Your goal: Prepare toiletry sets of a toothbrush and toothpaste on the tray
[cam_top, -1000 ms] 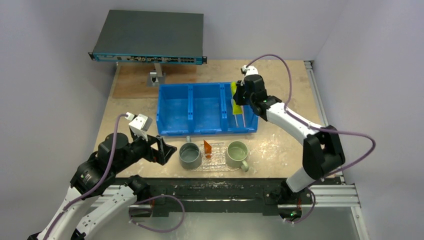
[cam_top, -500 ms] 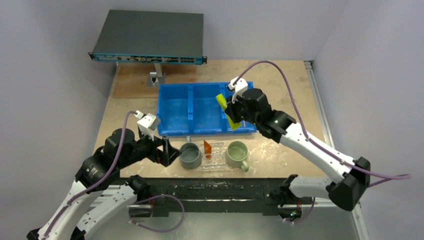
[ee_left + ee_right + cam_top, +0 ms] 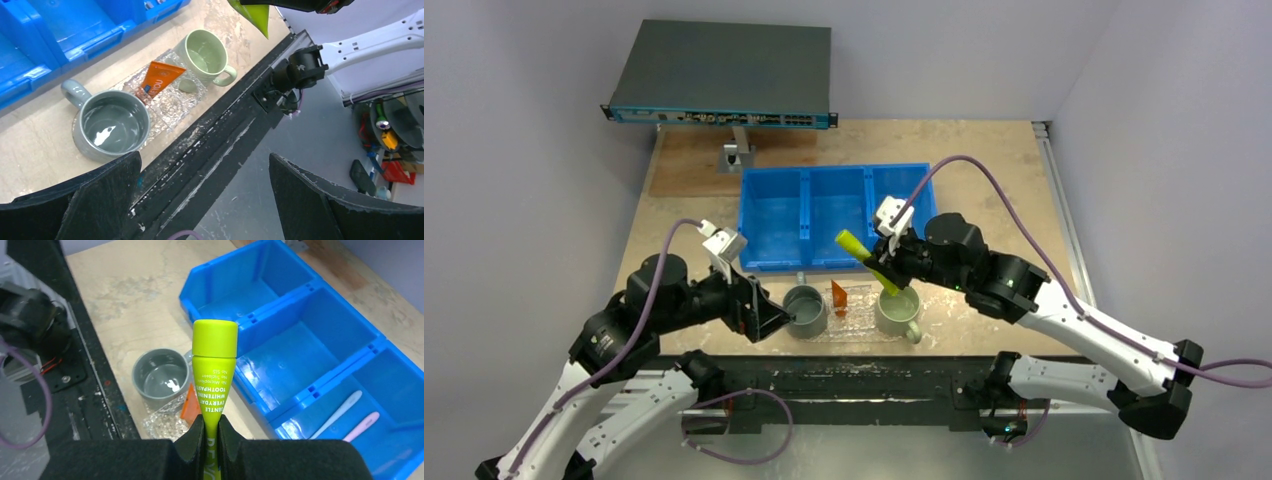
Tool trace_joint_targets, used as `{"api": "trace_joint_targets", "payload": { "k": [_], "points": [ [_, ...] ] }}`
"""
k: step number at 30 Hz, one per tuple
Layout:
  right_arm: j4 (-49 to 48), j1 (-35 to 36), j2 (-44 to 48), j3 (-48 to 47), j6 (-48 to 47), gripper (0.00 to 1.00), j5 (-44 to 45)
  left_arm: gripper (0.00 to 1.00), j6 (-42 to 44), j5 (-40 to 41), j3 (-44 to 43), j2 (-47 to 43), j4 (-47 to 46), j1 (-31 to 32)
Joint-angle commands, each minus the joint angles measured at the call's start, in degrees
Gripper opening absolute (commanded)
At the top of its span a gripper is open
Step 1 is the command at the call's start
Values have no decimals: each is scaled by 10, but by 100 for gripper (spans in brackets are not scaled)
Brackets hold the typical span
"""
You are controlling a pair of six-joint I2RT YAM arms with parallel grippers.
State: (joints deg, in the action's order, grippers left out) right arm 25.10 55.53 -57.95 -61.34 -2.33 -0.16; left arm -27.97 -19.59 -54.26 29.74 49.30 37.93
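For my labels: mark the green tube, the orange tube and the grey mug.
green tube point(image 3: 215, 337), right wrist view, on its cap.
orange tube point(image 3: 161, 79), left wrist view, on its printed middle.
grey mug point(image 3: 110, 125), left wrist view, on its bare inside bottom.

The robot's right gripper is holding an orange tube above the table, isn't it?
Not orange: the right gripper holds a yellow-green tube, as the right wrist view shows. The orange tube lies on the tray between the grey mug and the pale-green mug.
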Motion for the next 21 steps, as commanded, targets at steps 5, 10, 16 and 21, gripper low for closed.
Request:
{"api": "trace_joint_targets", "payload": {
  "k": [5,10,16,21],
  "points": [
    [12,45,7,-31,-52,8,-48,100,-55,-64,-35,-4,-9,-1],
    [24,94,9,-47,-72,9,-46,100,-63,-87,-71,-4,15,-2],
    [12,136,45,-17,-108,9,-57,100,-77,-112,-80,3,27,-2],
    [24,180,35,-26,-138,8,-57,100,-101,-149,-76,9,1,-1]
  ]
}}
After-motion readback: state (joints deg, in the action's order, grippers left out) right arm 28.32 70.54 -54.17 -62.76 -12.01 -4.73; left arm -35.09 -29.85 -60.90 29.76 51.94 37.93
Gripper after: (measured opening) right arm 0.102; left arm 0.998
